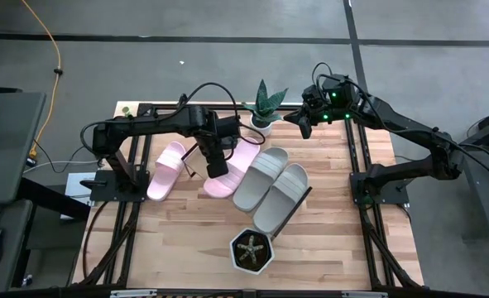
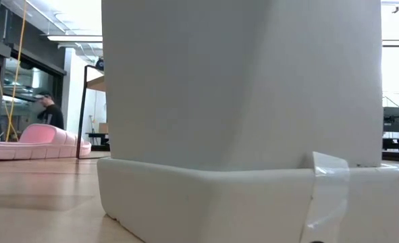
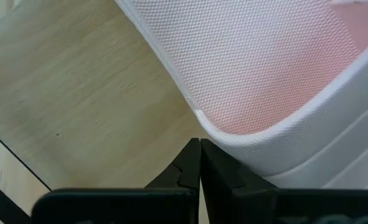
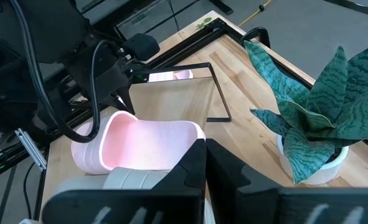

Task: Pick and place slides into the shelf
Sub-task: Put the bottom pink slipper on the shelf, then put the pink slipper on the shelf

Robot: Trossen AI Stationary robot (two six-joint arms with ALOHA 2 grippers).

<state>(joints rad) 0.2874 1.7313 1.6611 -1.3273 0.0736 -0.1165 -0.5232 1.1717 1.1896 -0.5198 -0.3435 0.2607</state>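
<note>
Two pale pink slides point(image 1: 168, 170) point(image 1: 236, 165) and two grey-beige slides point(image 1: 259, 178) point(image 1: 281, 197) lie side by side, soles down, one pink slide on the table and the others on the light wooden shelf point(image 3: 78, 81), whose thin black end frame point(image 4: 220, 99) shows in the right wrist view. My left gripper point(image 1: 218, 170) is shut and points down at the left side edge of the second pink slide point(image 3: 264, 68). My right gripper point(image 1: 302, 126) is shut on nothing, raised at the table's far right beside the snake plant. My left gripper's shut fingertips point(image 3: 200, 152) point down from above at the outer side rim point(image 3: 227, 134) of the second pink slide. The slide lies flat on the shelf board. Whether the fingertips touch the rim cannot be told.
A snake plant in a white pot point(image 1: 265, 109) stands at the far edge next to my right gripper. A white hexagonal planter point(image 1: 251, 252) stands near the front edge and fills the low view point(image 2: 240, 101). A person point(image 2: 50, 111) shows in the room behind.
</note>
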